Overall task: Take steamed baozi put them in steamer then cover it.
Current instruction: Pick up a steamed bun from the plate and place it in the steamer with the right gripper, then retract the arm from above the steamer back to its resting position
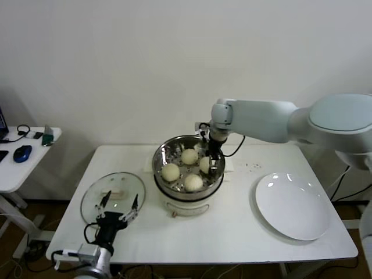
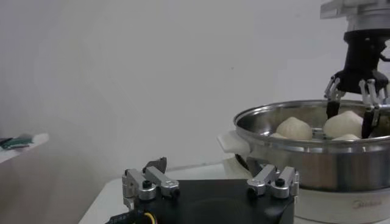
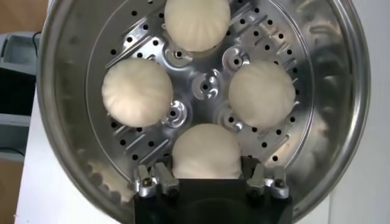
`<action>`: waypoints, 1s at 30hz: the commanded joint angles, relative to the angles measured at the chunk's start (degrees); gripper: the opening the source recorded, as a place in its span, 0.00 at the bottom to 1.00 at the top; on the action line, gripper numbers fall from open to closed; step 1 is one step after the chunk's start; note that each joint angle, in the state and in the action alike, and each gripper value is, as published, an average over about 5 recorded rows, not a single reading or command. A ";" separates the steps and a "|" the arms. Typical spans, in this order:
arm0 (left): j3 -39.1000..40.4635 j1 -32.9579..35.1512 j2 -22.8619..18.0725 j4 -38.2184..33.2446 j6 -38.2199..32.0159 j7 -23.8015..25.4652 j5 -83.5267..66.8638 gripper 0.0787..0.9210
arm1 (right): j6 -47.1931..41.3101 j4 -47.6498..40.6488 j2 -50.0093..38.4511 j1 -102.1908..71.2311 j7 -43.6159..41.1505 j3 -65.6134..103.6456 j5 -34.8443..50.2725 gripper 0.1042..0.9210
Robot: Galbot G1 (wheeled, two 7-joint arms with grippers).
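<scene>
The steamer (image 1: 160, 160) stands mid-table on its cream base, uncovered. Several steamed baozi lie on its perforated floor (image 3: 201, 85), among them one at the back (image 1: 189, 156), one on the left (image 1: 170, 172) and one at the front (image 1: 193, 182). My right gripper (image 1: 210, 161) reaches down inside the pot's right side. It is open, with its fingers on either side of the right-hand baozi (image 3: 206, 151), which rests on the floor. My left gripper (image 1: 119, 204) is open and holds nothing, held well above the table.
The glass lid lies flat on the table left of the steamer. A large white plate (image 1: 293, 206) sits at the right with nothing on it. A small side table (image 1: 23, 168) with a mouse stands off to the left.
</scene>
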 commanded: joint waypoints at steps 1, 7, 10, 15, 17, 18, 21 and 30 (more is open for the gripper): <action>0.10 -0.33 0.09 0.23 0.10 0.01 -0.04 0.88 | -0.44 -0.85 0.74 -1.16 0.17 0.23 -0.78 0.80; -0.13 -0.53 0.01 0.64 -0.01 -0.02 0.06 0.88 | -0.39 1.99 -1.57 1.18 -0.07 1.32 -0.73 0.88; -0.31 -0.60 0.11 0.80 -0.13 0.00 0.26 0.88 | -0.05 5.71 -5.08 4.04 -0.03 2.40 -0.34 0.88; -0.81 -0.99 0.30 1.33 -0.51 0.02 1.32 0.88 | 2.31 11.34 -14.10 8.41 0.61 6.24 -0.95 0.88; -1.08 -1.05 0.34 1.74 -0.97 0.04 2.52 0.88 | 4.65 13.39 -18.65 9.14 3.48 8.55 -1.58 0.88; -1.19 -1.03 0.38 1.89 -1.21 0.07 3.15 0.88 | 6.43 14.32 -20.77 9.12 5.75 9.84 -1.81 0.88; -1.52 -0.65 0.50 1.42 -0.60 0.77 4.66 0.88 | 11.21 18.33 -27.99 7.92 15.71 14.09 -1.16 0.88; -0.86 -0.23 0.62 -0.34 1.38 1.59 11.76 0.88 | 17.89 34.25 -50.19 -21.78 45.71 45.86 -2.65 0.88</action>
